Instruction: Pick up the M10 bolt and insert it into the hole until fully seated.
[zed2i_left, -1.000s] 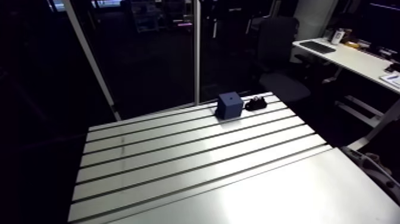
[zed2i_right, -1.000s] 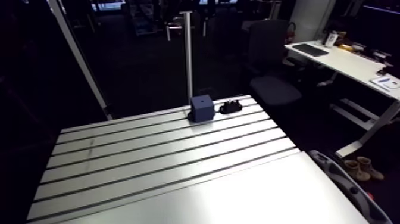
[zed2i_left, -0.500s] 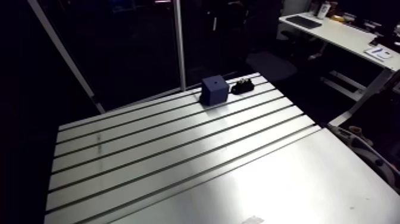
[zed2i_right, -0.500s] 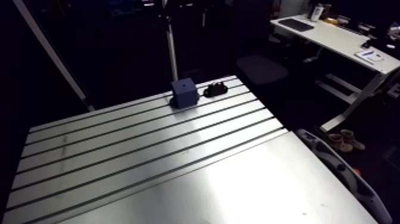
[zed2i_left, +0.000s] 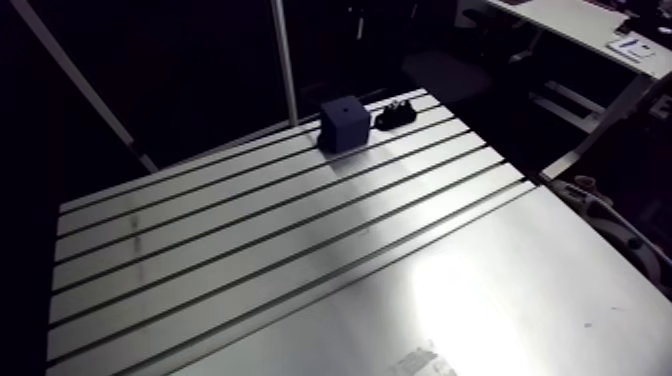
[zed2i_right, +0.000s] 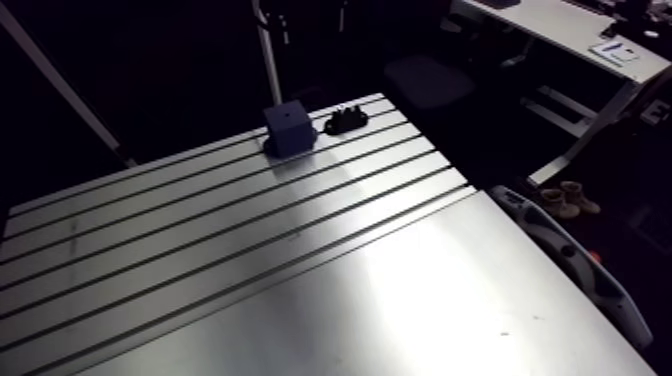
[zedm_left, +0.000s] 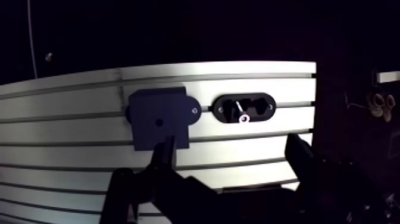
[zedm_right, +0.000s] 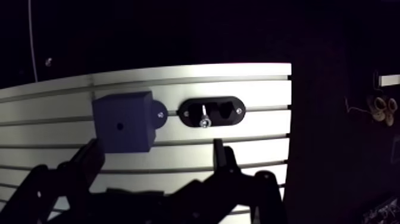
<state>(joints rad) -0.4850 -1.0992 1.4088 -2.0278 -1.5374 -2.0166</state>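
Slotted aluminium surface (zed2i_left: 250, 260), grooves running across; the near part is a plain smooth sheet with a bright glare patch. All the task items sit at the far edge, near one corner.

Dark blue cube block (zedm_left: 158, 119) stands upright on the slotted part. It has a small round hole (zedm_left: 159, 122) in its top face. The block has a flat foot with a rounded tab on the side facing the holder.

Black oval holder (zedm_left: 245, 108) lies flat just beside the block, on the tab side, with a narrow strip of bare surface between them. It has a screw at each end and shaped recesses in the middle.

M10 bolt (zedm_left: 240, 112) lies in the holder's recess, not in the block. Its bright silver head is on the side nearer the jaws and the thin shank slants away from them. Nothing touches the bolt.

In the wrist view the jaws are wide open and hold nothing. Two dark fingers (zedm_left: 302, 158) are well apart above the surface, short of both block and holder. In the left eye one fingertip overlaps the block's near edge, and the holder with the bolt sits ahead, between the two fingers. Contact with the block cannot be told.

In the arm view an upright metal post (zed2i_left: 283, 60) rises behind the block at the surface's far edge.
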